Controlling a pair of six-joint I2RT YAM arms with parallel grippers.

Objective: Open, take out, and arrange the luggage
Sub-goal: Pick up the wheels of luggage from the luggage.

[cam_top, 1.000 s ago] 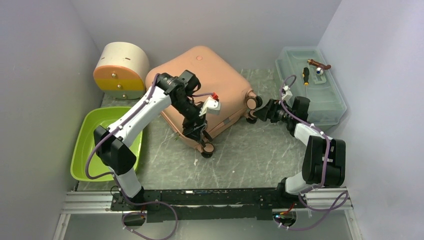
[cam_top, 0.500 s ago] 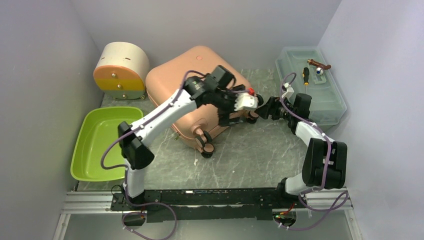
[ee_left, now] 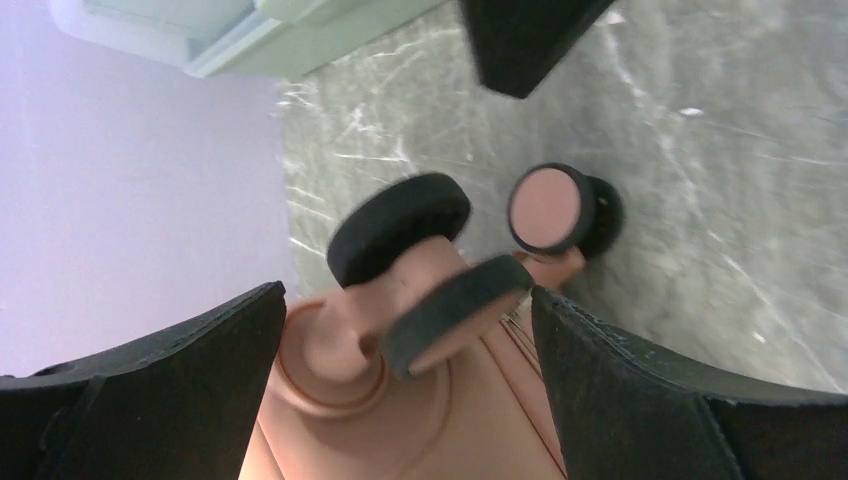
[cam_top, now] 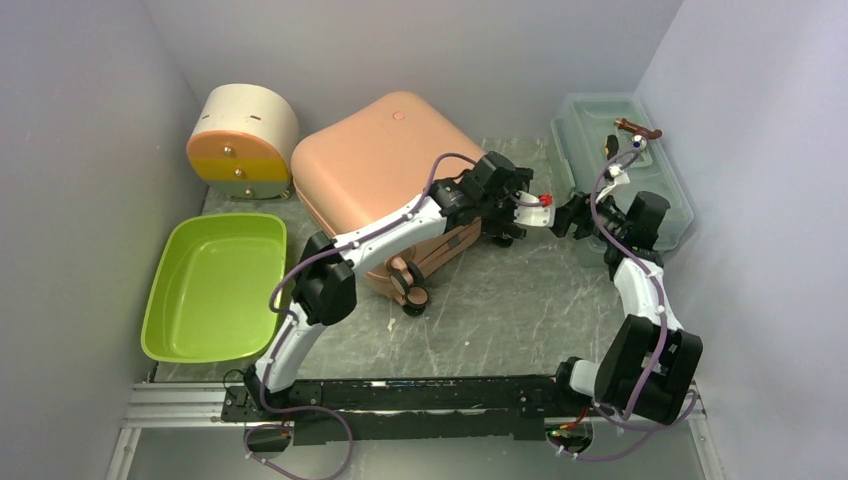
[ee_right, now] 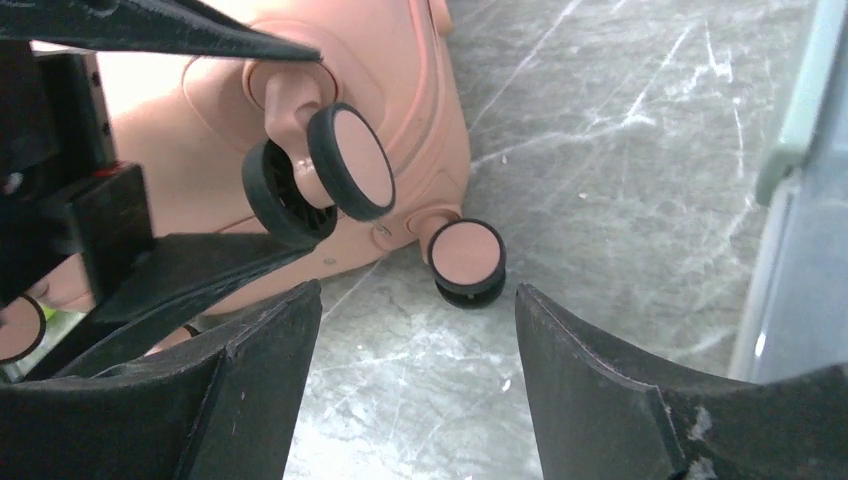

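Lying closed at mid-back of the table (cam_top: 500, 310), the one luggage (cam_top: 385, 160) sits among one green tray (cam_top: 215, 280), one cream box (cam_top: 240, 140) and one toolbox (cam_top: 585, 115); the left gripper (cam_top: 505, 232) and right gripper (cam_top: 566, 218) meet by its right corner. Left wrist view: two left fingers (ee_left: 170, 390) spread wide, straddling one twin wheel (ee_left: 420, 265), gripping nothing. Right wrist view: two right fingers (ee_right: 250, 400) less widely spread, empty, two wheel sets (ee_right: 320, 175) ahead.

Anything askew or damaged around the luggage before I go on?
The luggage lies shut on its side, skewed to the edges of the table. No damage or spill shows. The left pincer and right pincer hang open at its wheels.
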